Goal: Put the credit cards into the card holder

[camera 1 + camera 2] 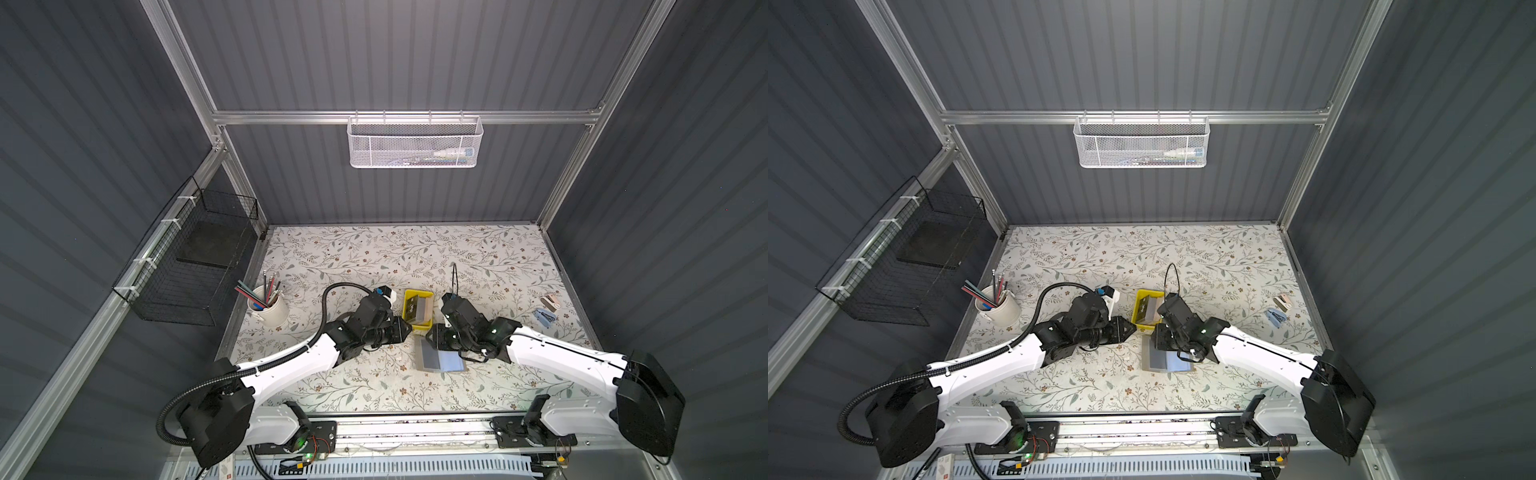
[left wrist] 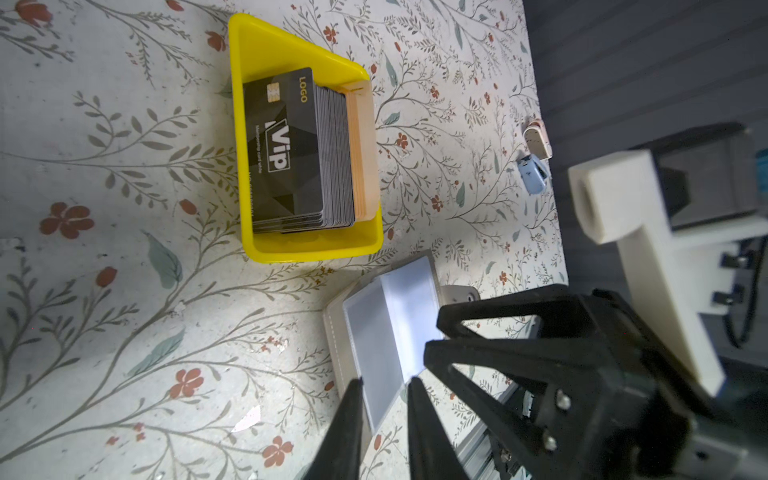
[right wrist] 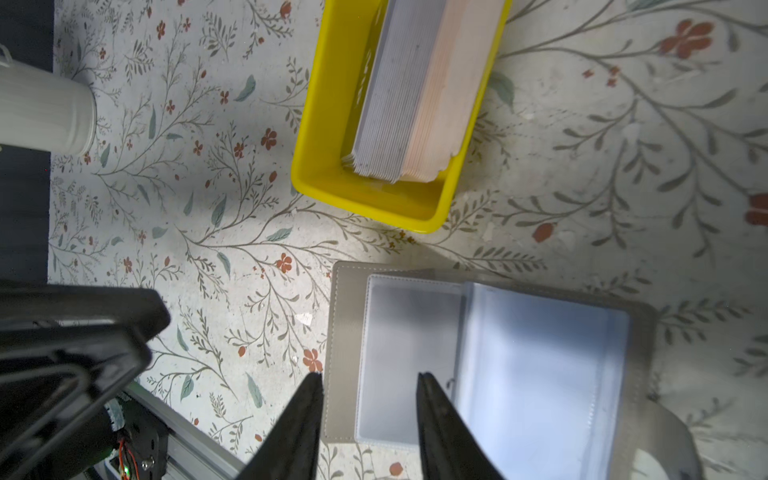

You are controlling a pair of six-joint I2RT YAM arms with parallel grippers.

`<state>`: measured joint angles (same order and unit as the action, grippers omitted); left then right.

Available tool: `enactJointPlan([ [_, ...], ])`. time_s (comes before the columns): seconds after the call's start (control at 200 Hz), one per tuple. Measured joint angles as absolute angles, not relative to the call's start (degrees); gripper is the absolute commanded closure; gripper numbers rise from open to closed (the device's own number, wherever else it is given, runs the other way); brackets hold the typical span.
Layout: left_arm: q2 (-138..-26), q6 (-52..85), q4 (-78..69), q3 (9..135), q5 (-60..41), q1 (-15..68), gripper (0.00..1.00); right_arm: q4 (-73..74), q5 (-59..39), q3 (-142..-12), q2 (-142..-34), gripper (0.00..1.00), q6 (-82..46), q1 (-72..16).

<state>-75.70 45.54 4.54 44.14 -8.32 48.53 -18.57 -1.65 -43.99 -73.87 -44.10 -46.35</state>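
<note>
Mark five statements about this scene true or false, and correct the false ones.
1. The credit cards are stacked in the yellow tray. True.
2. The card holder lies closed. False: it lies open, sleeves showing.
3. The right tool grips a card. False: its jaws stand apart, empty, over the card holder.
4. A white cup of pencils stands on the table's left side. True.
5. The card holder sits inside the yellow tray. False: it lies on the table beside it.

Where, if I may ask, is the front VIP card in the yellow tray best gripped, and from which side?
Probably its top edge, from above: the front VIP card stands on edge against the stack, and the yellow tray walls in its sides.
</note>
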Motion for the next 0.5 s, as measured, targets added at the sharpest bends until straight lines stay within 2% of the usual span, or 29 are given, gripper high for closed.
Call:
enactJointPlan([
  [0.19, -80.9, 43.4, 6.2, 48.3, -8.8, 46.1, 0.78, -19.9, -1.8, -48.9, -77.4, 0.44, -43.1, -42.6],
  [0.3, -83.5, 42.5, 6.9, 49.2, -8.8, 43.6, 0.69, -19.9, -3.0, -52.2, -80.9, 0.40, -42.0, -39.7],
  [0.5, -88.2, 41.0, 8.3, 51.1, -9.0, 40.6, 0.66, -19.8, -5.4, -56.8, -87.2, 0.35, -40.4, -36.4],
])
